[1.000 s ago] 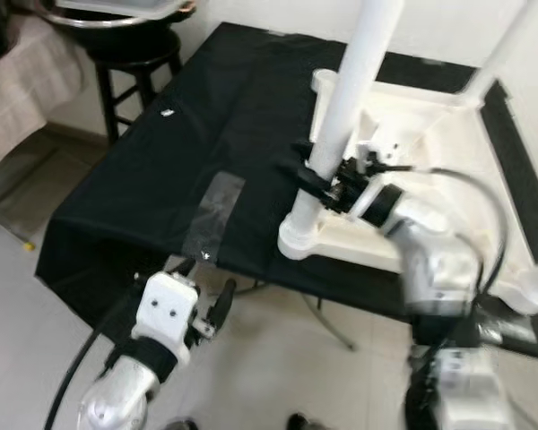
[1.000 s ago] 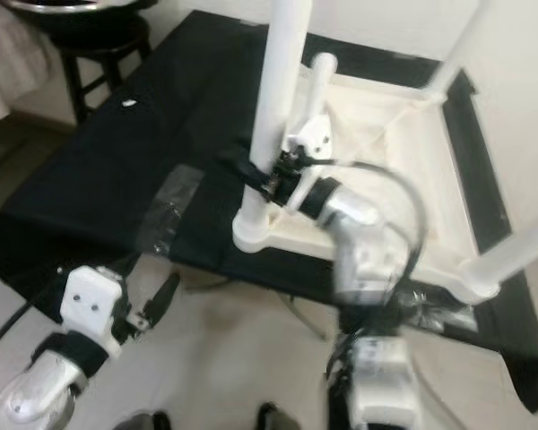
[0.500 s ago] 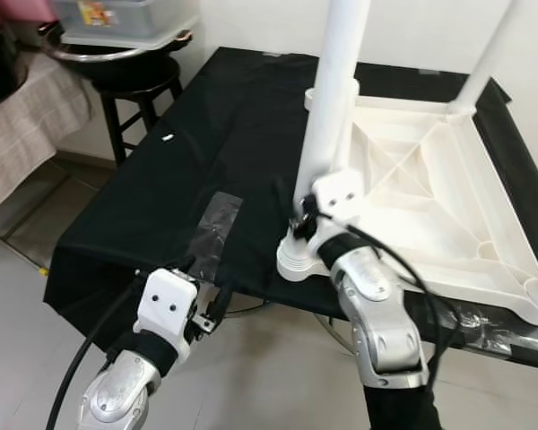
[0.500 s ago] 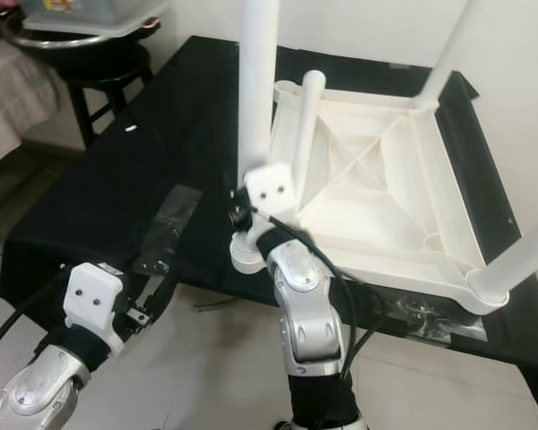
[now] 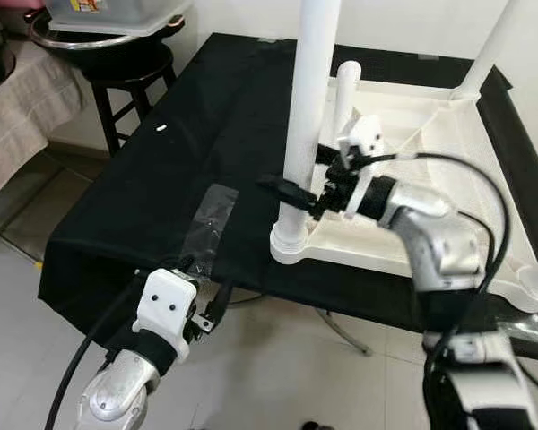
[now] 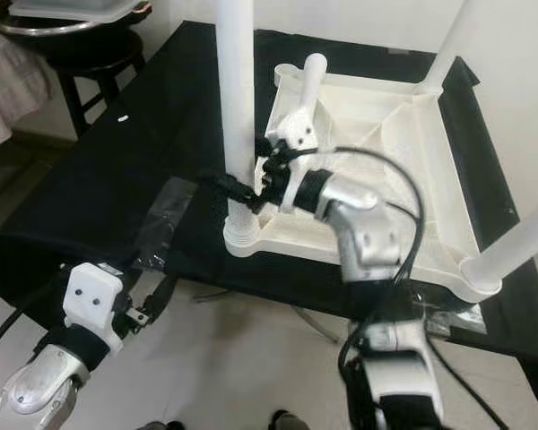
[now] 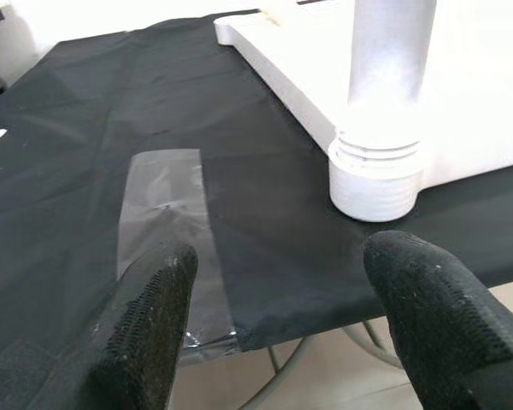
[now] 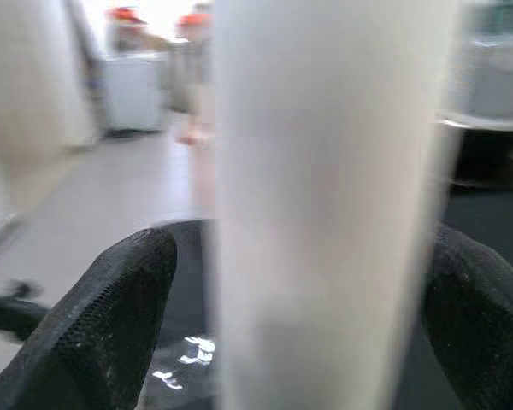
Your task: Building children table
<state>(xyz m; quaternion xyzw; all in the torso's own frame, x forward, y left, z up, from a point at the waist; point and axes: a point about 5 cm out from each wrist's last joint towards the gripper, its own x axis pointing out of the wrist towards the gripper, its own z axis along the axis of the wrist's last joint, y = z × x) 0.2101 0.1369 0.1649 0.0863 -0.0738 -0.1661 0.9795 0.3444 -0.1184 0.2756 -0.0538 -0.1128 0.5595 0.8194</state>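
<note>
A white children's table [image 5: 430, 116] lies upside down on a black-covered work table [image 5: 206, 134], its legs pointing up. The near-left leg [image 5: 309, 107] stands in its corner socket [image 5: 290, 244]. My right gripper [image 5: 296, 190] reaches in from the right at the lower part of this leg, with one finger on each side. In the right wrist view the leg [image 8: 325, 213] sits between the black fingers [image 8: 111, 316], and a narrow gap shows on one side. My left gripper [image 5: 202, 287] hangs open above the work table's front edge, holding nothing; its wrist view looks at the socket [image 7: 376, 175].
A clear tape patch [image 5: 206, 219] is stuck to the black cloth near the front edge. A dark stool [image 5: 125, 72] carrying a metal bowl and a plastic box stands at the far left. A small white scrap [image 5: 161, 128] lies on the cloth. Tiled floor is below.
My right arm stood upright in front of the leg's base half a second ago. It now reaches in from the right with its fingers around the leg. The camera shifted slightly.
</note>
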